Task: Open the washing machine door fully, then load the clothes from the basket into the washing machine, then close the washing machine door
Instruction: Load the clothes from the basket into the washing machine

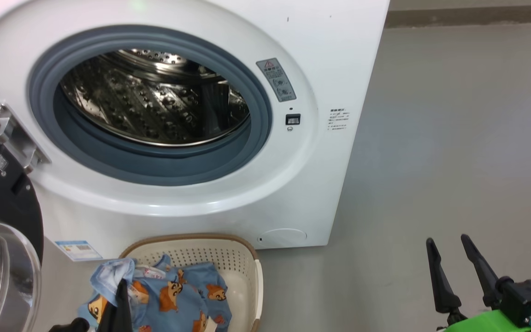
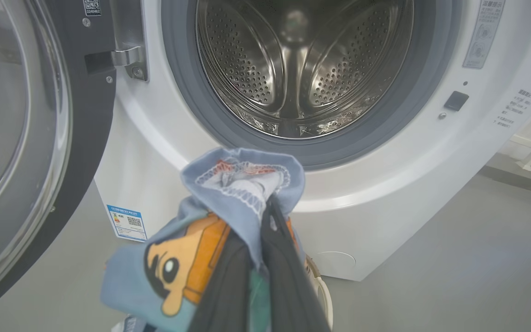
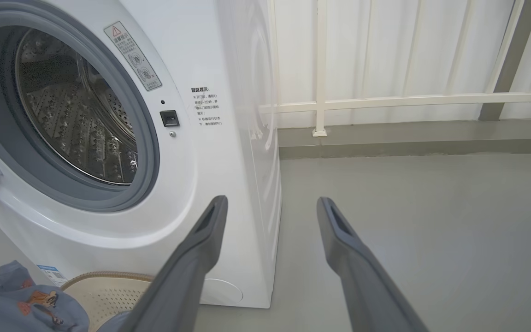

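Grey floor (image 1: 454, 138) holds basket (image 1: 187, 238) before washing machine (image 1: 334, 50).

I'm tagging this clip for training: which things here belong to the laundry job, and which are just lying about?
Job: washing machine, its open door, basket, clothes, left claw shut on the clothes.
Lying about: white railing, grey floor.

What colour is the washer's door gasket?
Slate grey: the rubber gasket ring shows best in the head view.

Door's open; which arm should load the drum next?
Left: the left tool is shut on the light blue cartoon-print clothes, facing the perforated steel drum. The right tool is open and empty.
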`<state>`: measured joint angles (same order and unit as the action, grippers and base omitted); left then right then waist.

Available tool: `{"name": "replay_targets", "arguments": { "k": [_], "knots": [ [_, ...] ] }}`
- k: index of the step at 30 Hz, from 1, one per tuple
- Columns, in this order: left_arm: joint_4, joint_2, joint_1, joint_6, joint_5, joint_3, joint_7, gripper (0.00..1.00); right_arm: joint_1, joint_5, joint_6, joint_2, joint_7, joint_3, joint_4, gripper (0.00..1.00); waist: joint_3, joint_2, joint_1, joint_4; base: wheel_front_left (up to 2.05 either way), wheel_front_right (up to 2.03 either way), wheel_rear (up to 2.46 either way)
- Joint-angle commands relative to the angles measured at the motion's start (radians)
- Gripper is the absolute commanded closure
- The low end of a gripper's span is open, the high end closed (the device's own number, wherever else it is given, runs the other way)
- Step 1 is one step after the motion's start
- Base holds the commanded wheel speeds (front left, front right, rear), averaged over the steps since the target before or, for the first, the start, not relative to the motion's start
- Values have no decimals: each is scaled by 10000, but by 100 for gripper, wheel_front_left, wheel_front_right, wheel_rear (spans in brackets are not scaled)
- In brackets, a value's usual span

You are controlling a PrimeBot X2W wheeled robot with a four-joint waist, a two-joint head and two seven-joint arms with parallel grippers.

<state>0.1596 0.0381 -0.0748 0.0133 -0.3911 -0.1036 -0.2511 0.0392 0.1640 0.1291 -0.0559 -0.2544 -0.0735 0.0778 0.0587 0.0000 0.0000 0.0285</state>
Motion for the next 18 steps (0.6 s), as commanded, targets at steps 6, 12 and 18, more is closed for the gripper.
{"name": "replay_targets", "arguments": {
  "k": [6,12,18],
  "knots": [
    [-943,122,-192,30,324,395,-107,100,166,-265,16,7,-74,204,-260,0,-380,0,0,-205,0,0,0],
    [-1516,122,-386,60,524,394,-107,100,285,-316,16,34,-74,174,-283,0,-526,0,0,-248,0,0,0],
    [-1819,122,-558,22,687,356,-107,100,418,-387,16,44,-74,167,-261,0,-652,0,0,-220,0,0,0]
  ]
}}
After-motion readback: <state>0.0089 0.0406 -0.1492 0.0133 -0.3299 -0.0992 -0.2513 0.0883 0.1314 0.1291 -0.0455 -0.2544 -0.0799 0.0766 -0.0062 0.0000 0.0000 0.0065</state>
